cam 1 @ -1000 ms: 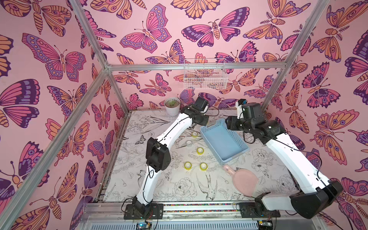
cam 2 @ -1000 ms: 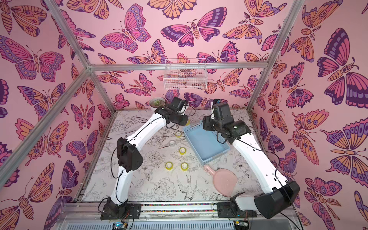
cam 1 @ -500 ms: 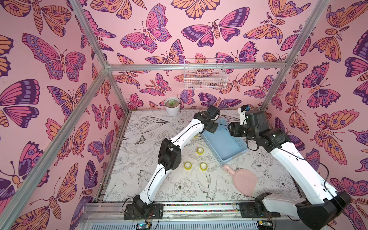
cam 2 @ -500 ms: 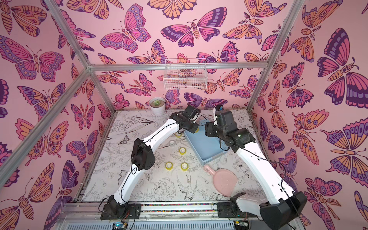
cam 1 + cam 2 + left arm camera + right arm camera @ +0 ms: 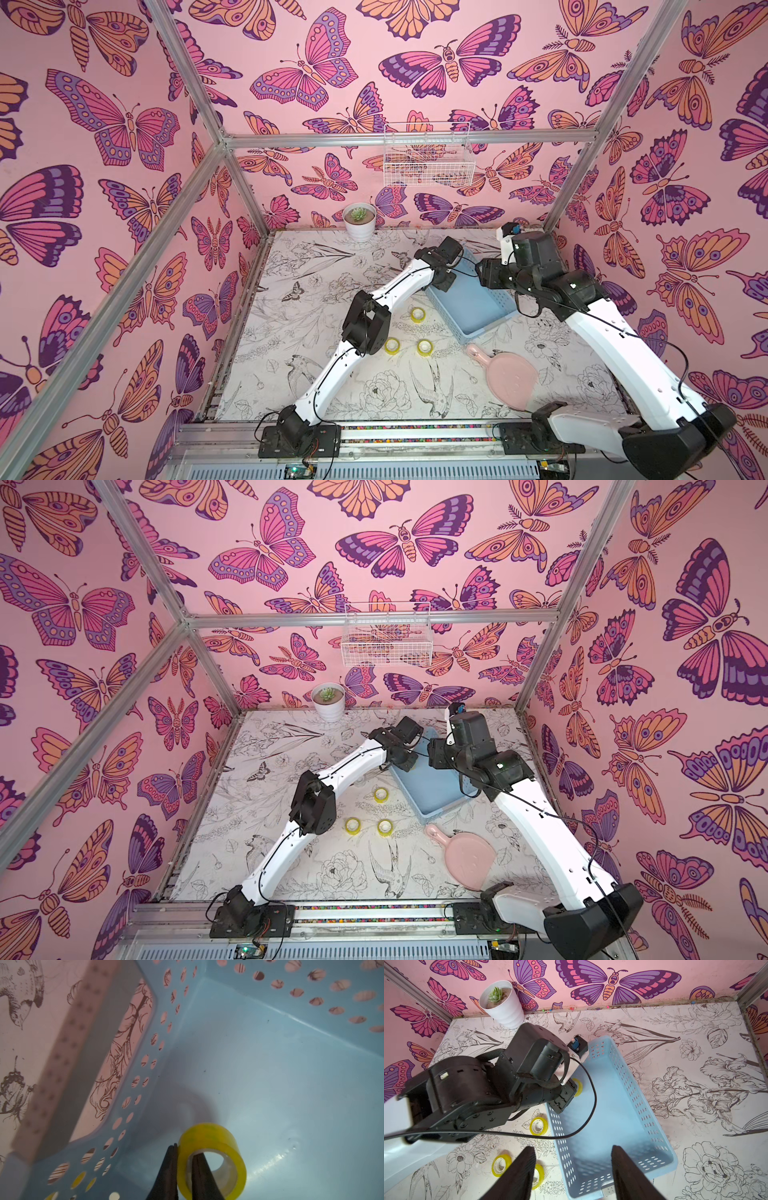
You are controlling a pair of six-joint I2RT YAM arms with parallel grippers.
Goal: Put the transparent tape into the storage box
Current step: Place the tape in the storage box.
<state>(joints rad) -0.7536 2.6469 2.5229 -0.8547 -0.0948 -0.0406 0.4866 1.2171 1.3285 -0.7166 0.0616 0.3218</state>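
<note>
The transparent tape (image 5: pixel 212 1157) is a yellowish roll. My left gripper (image 5: pixel 185 1150) is shut on its wall, one finger outside and one inside the core. The roll hangs low inside the light blue storage box (image 5: pixel 270 1053), near the end wall with the handle slot, and casts a shadow on the floor. In both top views the left wrist (image 5: pixel 446 266) sits over the box's (image 5: pixel 473 307) far end. My right gripper (image 5: pixel 572 1148) stands open with nothing in it, above the box's (image 5: pixel 612 1115) near end. Three more tape rolls (image 5: pixel 417 314) (image 5: pixel 392 345) (image 5: pixel 424 347) lie on the table left of the box.
A pink dustpan (image 5: pixel 505 374) lies in front of the box. A white pot with a succulent (image 5: pixel 359 220) stands at the back wall. A white wire basket (image 5: pixel 428 156) hangs on that wall. The left arm's cable (image 5: pixel 591 1109) loops over the box.
My left arm has swung right and forward from the back of the table to over the box, carrying the tape. The right arm has shifted a little to the right.
</note>
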